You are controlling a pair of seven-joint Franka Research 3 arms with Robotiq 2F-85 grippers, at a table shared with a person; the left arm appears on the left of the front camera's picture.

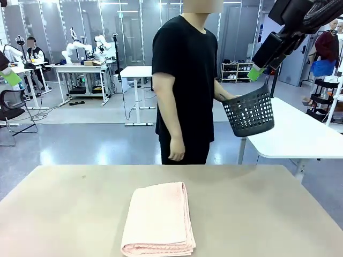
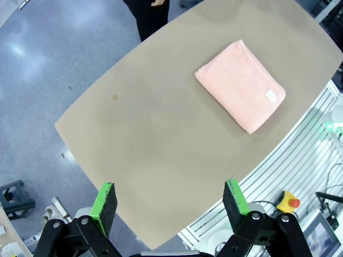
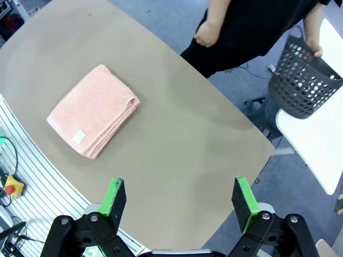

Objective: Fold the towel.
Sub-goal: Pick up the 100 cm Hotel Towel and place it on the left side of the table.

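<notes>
The pale pink towel [image 1: 159,218] lies folded into a thick rectangle near the front middle of the tan table [image 1: 257,214]. From above the towel [image 2: 240,85] and towel [image 3: 94,110] show a small white tag at one corner. My left gripper [image 2: 169,206] hangs open high over the table, well away from the towel. My right gripper [image 3: 179,202] is open too, raised high above the table. In the front view a green pad [image 1: 12,78] of the left arm shows at the left edge, and the right arm's green pad [image 1: 255,73] at upper right.
A person in black stands at the table's far side and holds a dark perforated basket [image 1: 249,112] over a white side table [image 1: 300,134]. A red button [image 2: 290,201] sits on the robot's base below the table edge.
</notes>
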